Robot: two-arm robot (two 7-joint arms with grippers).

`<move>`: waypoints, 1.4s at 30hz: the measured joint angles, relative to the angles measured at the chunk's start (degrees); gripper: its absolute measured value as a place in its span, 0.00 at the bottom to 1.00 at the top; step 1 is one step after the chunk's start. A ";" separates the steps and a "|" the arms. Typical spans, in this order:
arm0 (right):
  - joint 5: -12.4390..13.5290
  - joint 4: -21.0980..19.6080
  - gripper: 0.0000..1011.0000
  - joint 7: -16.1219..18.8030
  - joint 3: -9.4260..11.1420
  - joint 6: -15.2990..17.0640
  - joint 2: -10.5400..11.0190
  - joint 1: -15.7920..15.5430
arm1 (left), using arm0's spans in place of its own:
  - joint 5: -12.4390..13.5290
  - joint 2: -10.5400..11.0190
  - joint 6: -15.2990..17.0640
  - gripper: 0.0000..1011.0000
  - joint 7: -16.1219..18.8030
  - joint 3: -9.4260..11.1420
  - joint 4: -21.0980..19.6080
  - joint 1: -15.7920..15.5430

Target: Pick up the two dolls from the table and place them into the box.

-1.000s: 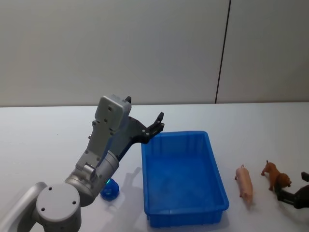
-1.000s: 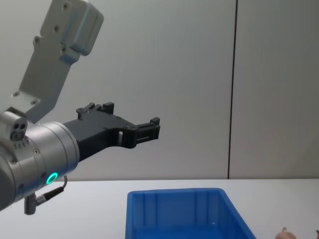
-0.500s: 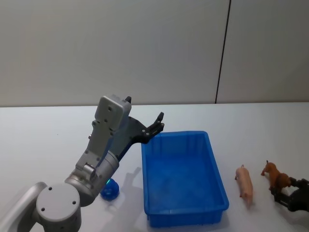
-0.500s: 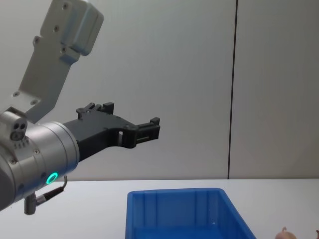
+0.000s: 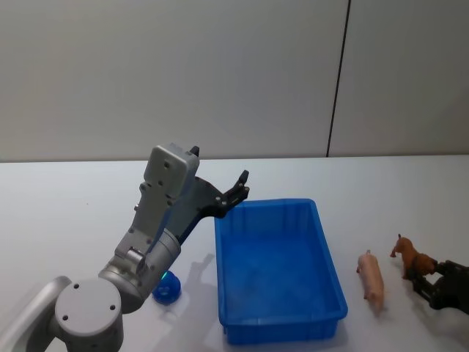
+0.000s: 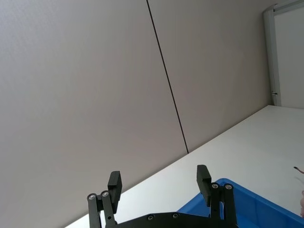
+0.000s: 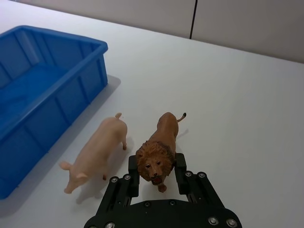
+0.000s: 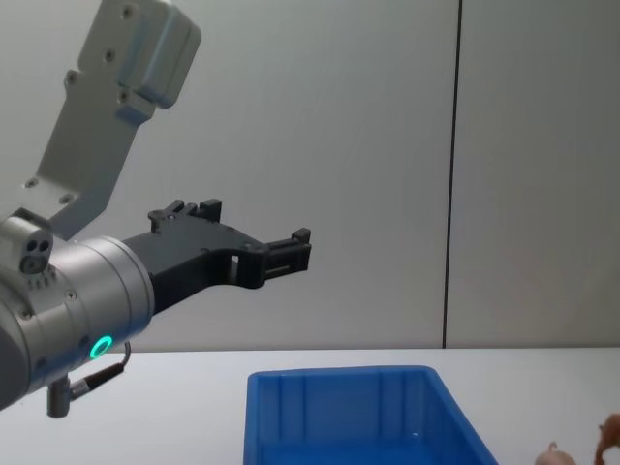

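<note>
Lion [image 7: 158, 153] clamped at the head by the right gripper [image 7: 156, 164], pig [image 7: 99, 151] just beside it on the desk [image 7: 237, 95]; left gripper [image 6: 159, 176] spread open, raised by the box [image 7: 90, 47].

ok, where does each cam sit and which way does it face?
Head: high, looking down at bright blue plastic bin; left arm, open left gripper show.
Chest: low, looking across white table; left gripper large.
Left wrist: behind left gripper, facing wall.
Right wrist: behind right gripper shut on brown lion figure, pink pig figure beside.
Head and right wrist share bin, pig, lion.
</note>
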 joint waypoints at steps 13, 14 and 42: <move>0.11 -2.58 0.42 1.10 0.00 -4.16 0.04 0.25 | 0.00 0.00 0.00 0.99 0.00 0.00 0.00 0.00; 0.09 -2.93 0.42 1.30 -0.01 -4.36 0.05 0.29 | 0.00 0.00 0.00 0.99 0.00 0.00 0.00 0.00; -7.46 -7.67 0.42 14.35 -6.55 -2.77 -6.15 7.69 | 0.00 0.00 0.00 0.99 0.00 0.00 0.00 0.00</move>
